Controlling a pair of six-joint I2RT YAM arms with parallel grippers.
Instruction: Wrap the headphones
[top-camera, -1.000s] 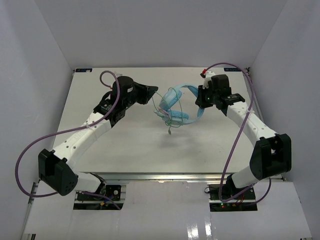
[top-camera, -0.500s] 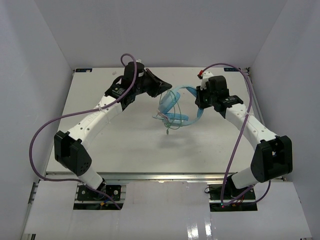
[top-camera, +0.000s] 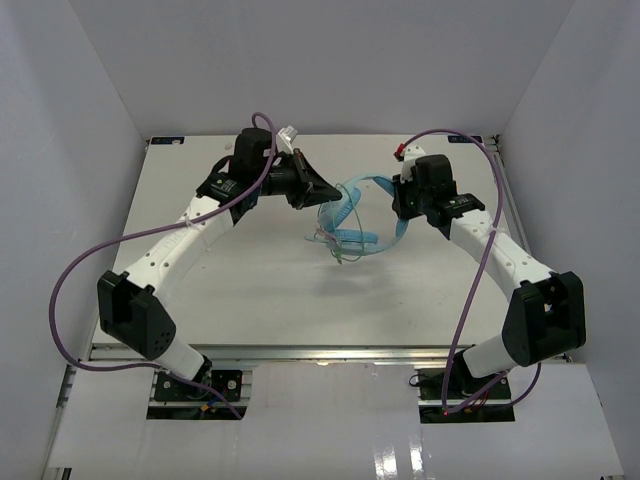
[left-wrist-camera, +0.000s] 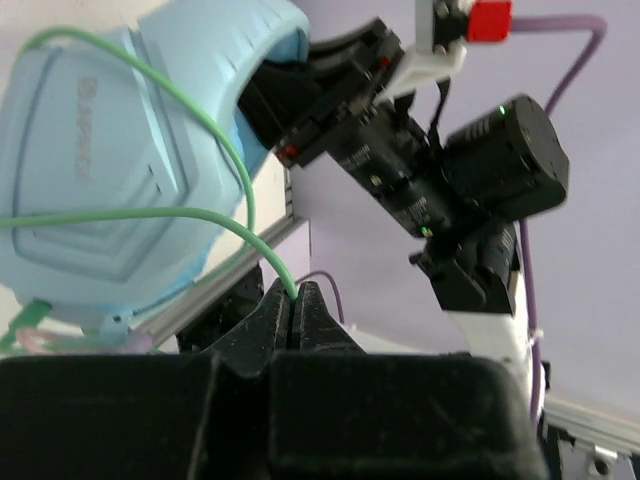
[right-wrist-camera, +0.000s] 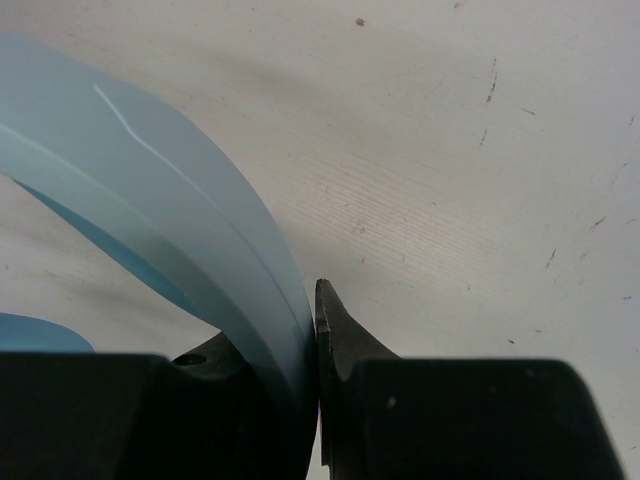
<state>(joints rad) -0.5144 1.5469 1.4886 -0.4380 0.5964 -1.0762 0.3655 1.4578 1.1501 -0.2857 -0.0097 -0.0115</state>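
Observation:
The light blue headphones (top-camera: 352, 212) hang above the table's middle, held between both arms. My right gripper (top-camera: 402, 205) is shut on the headband (right-wrist-camera: 190, 250), which runs up and left from its jaws. My left gripper (top-camera: 326, 190) is shut on the thin pale green cable (left-wrist-camera: 160, 214), pinched at the fingertips (left-wrist-camera: 295, 300). The cable loops over the earcup (left-wrist-camera: 110, 170) that fills the upper left of the left wrist view. Several cable loops (top-camera: 338, 205) lie around the earcups, and a loose end with the plug (top-camera: 339, 257) dangles below them.
The white table (top-camera: 250, 290) lies under both arms, with white enclosure walls at the left, back and right. Thick purple robot cables (top-camera: 120, 240) arch beside each arm. The right arm's wrist (left-wrist-camera: 440, 170) fills the left wrist view's right side.
My left arm has moved slightly to the right and toward the front, carrying the green cable beside the earcups. The right gripper holds the headband almost still.

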